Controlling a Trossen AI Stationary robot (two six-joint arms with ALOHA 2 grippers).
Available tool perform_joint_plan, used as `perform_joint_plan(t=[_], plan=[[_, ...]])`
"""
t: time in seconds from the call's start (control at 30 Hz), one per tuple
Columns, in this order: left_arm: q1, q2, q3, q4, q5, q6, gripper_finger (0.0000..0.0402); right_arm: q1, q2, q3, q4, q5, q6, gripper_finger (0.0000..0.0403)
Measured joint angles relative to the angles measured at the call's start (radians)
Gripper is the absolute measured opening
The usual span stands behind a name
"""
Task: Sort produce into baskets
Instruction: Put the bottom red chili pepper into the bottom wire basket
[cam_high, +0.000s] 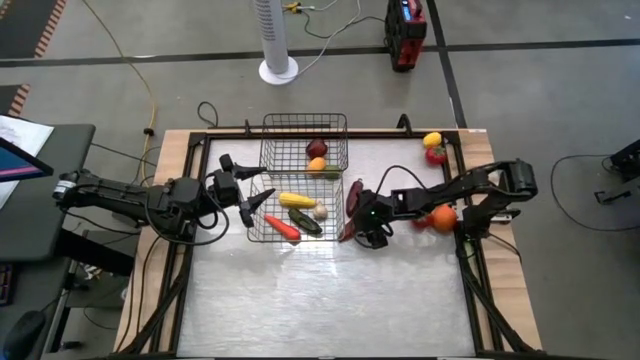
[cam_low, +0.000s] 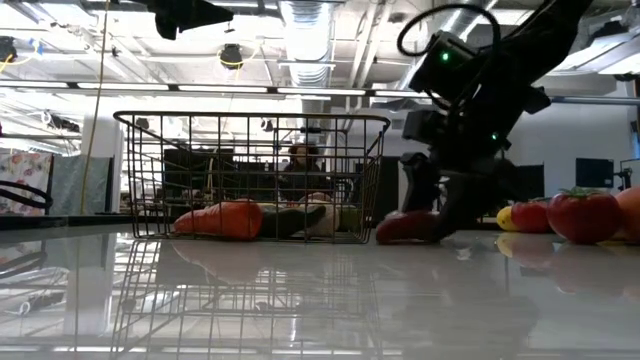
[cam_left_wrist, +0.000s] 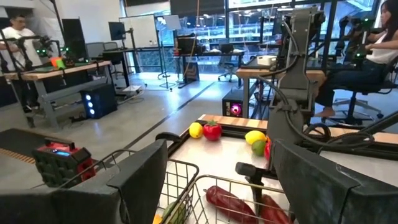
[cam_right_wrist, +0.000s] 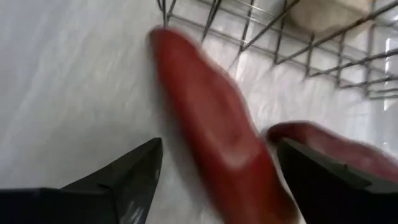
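Two black wire baskets stand mid-table, the far one (cam_high: 305, 140) and the near one (cam_high: 297, 210). The far one holds round red, orange and green fruits. The near one holds yellow corn (cam_high: 297, 200), a carrot (cam_high: 282, 227) and a green long vegetable (cam_high: 306, 222). Two dark red long vegetables (cam_high: 353, 192) (cam_right_wrist: 217, 124) lie on the table by the near basket's right side. My right gripper (cam_high: 356, 222) (cam_right_wrist: 217, 171) is open, low over the table, a finger on either side of one of them without touching. My left gripper (cam_high: 245, 197) (cam_left_wrist: 233, 186) is open and empty, raised at the near basket's left edge.
A yellow fruit (cam_high: 432, 139) and a red one (cam_high: 436, 155) sit at the far right corner. An orange fruit (cam_high: 442, 217) and a red one (cam_high: 422, 222) lie under my right arm. The table's near half (cam_high: 320, 300) is bare. People sit at desks beyond the table.
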Motion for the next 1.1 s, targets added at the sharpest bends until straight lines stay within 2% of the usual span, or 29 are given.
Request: perform_joint_plan(t=[0.43, 0.77, 0.97, 1.1], plan=[[0.0, 0.0, 0.0, -0.013, 0.004, -0.006, 0.0279, 0.001, -0.034, 0.002, -0.107, 0.022, 0.138, 0.0259], [0.0, 0.0, 0.0, -0.02, 0.004, -0.004, 0.0279, 0.001, -0.11, 0.09, -0.407, 0.034, 0.197, 0.0189], [0.0, 0.0, 0.0, -0.034, 0.004, -0.004, 0.0279, 0.001, -0.229, 0.201, -0.549, 0.156, 0.2, 0.02], [0.0, 0.0, 0.0, -0.035, 0.004, -0.004, 0.0279, 0.001, -0.286, 0.289, -0.539, 0.235, 0.227, 0.0209]])
